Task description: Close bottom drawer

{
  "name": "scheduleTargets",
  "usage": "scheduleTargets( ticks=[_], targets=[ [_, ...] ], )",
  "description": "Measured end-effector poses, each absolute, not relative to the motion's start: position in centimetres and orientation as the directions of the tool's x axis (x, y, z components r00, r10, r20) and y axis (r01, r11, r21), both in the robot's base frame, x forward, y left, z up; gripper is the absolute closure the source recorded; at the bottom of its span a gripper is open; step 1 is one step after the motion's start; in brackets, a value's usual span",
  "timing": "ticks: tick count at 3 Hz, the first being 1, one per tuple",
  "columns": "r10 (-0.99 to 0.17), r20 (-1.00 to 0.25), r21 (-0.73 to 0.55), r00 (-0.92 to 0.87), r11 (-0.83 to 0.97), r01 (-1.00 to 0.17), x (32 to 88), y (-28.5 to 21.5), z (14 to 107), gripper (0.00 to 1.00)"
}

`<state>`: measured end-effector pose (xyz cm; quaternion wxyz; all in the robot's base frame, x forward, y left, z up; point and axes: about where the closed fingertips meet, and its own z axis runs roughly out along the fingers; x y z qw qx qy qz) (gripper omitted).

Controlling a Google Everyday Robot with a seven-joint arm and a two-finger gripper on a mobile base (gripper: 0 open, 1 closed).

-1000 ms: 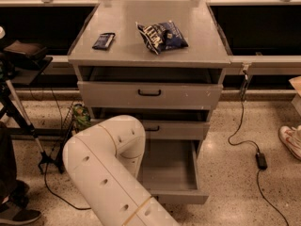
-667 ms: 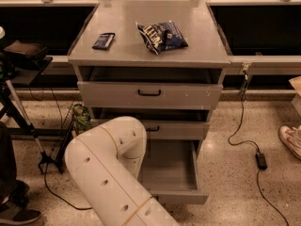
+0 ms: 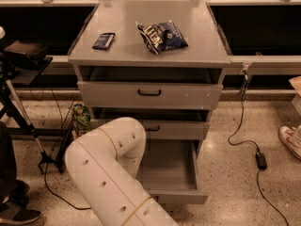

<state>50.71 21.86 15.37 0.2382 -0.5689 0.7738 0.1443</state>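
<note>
The bottom drawer (image 3: 171,171) of the grey cabinet is pulled far out, a wide shallow grey tray with nothing visible inside and a low front panel (image 3: 181,197). The middle drawer (image 3: 174,128) above it stands slightly out, and the top drawer (image 3: 149,94) with a black handle is also slightly out. My white arm (image 3: 110,173) bends up from the lower left in front of the bottom drawer's left side. The gripper is not in view; the arm hides that end.
On the cabinet top lie a dark blue chip bag (image 3: 162,36) and a small dark packet (image 3: 103,40). A black cable with a power brick (image 3: 261,160) runs on the floor at right. A tripod leg (image 3: 26,126) and a person's shoes stand at left; another shoe (image 3: 290,140) is at right.
</note>
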Motion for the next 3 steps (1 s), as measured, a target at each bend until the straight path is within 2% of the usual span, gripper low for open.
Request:
scheduleTargets(
  ticks=[3],
  targets=[
    [-0.806,-0.54,-0.069,-0.242,0.329,-0.942,53.5,23.3,16.5,0.15]
  ],
)
